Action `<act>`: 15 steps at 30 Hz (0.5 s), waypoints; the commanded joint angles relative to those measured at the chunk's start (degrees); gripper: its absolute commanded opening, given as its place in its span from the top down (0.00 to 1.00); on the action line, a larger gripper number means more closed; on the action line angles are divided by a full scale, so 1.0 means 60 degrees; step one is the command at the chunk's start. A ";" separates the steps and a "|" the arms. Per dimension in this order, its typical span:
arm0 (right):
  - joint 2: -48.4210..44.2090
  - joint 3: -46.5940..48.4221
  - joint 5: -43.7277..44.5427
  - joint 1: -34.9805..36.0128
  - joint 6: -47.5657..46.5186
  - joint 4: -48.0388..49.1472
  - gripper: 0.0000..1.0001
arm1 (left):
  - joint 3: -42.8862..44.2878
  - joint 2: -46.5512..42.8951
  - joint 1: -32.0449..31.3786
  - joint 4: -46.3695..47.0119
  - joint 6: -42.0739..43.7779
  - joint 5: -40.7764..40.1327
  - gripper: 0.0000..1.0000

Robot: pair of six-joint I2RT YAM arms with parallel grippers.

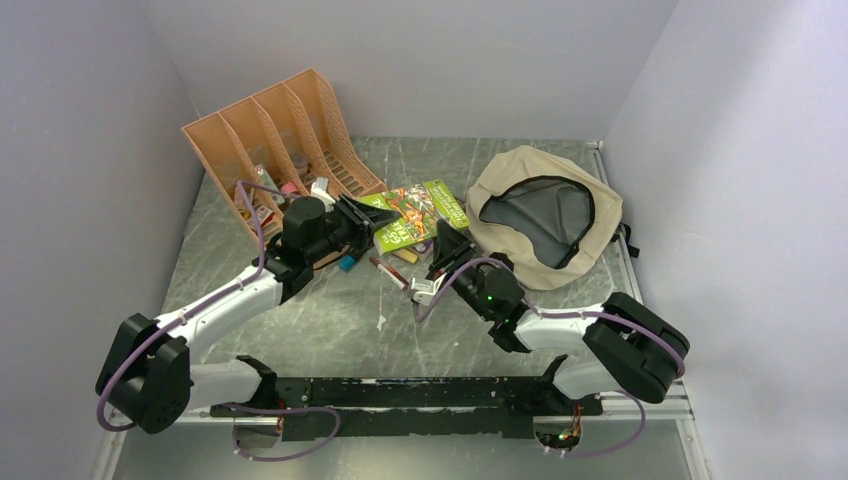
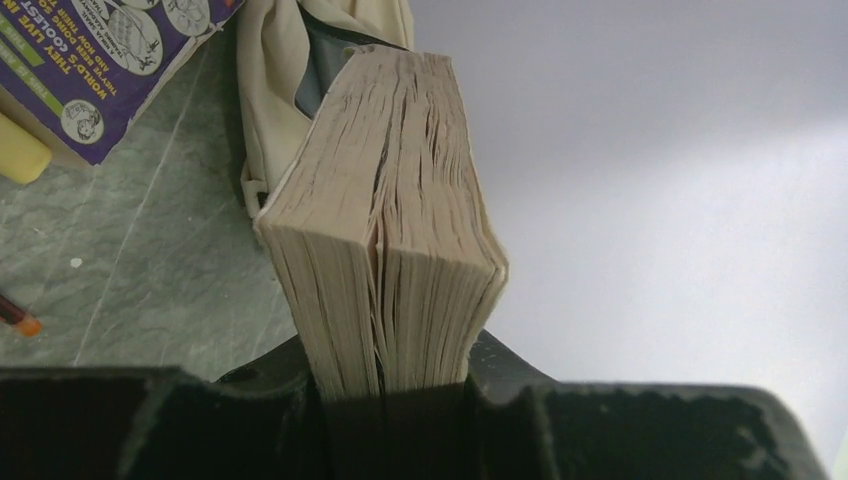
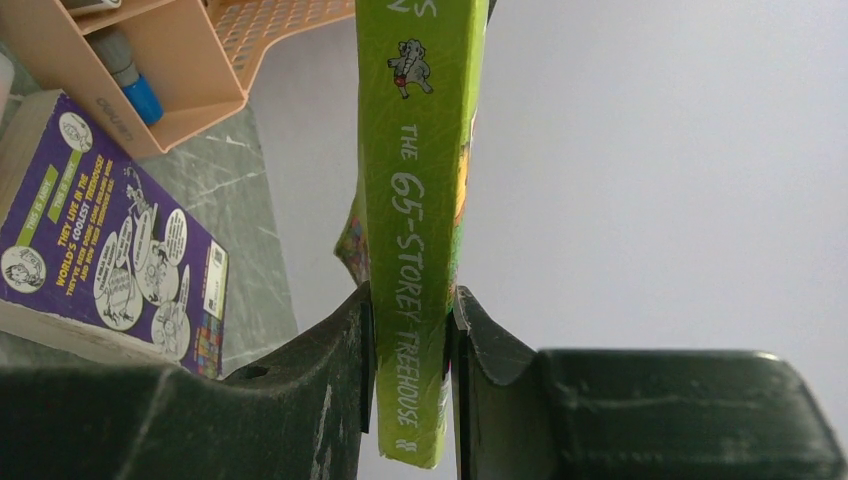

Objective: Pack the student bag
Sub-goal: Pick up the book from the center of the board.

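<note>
**Both grippers clamped on one green book; bag lies open at right**

In the top view I see the left gripper [image 1: 370,215] just left of centre. Its jaws are closed narrow on the page edge of a thick green paperback book [image 1: 420,208]. The left wrist view shows the cream pages wedged between both fingers.

The right gripper [image 1: 440,243] sits at centre, its jaws pinched on the same book's spine. That spine reads "The 65-Storey Treehouse" in the right wrist view. The book spans the gap between the two grippers.

The student bag [image 1: 515,168], soft cream fabric with black zipper lines and dark grey lining, lies right of centre on the grey marbled table [image 1: 320,310]. Its mouth gapes open, near the right gripper.

An orange plastic file organizer [image 1: 280,125] stands at upper left. A purple-covered book [image 3: 110,250] lies flat at the left of the right wrist view.
</note>
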 commanded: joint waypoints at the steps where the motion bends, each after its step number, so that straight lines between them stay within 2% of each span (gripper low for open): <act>1: -0.0313 0.0117 -0.0240 0.0083 -0.0552 0.0098 1.00 | -0.0050 -0.0054 0.0023 0.0634 0.0301 0.0669 0.75; 7: -0.0549 0.0128 -0.0581 0.0026 -0.0563 -0.0286 1.00 | 0.0107 0.0053 0.0170 0.0493 0.1022 0.1558 0.68; 15: -0.0803 0.0163 -0.0813 -0.0058 -0.0396 -0.0871 1.00 | 0.0167 -0.0033 0.0279 0.0084 0.1695 0.2023 0.69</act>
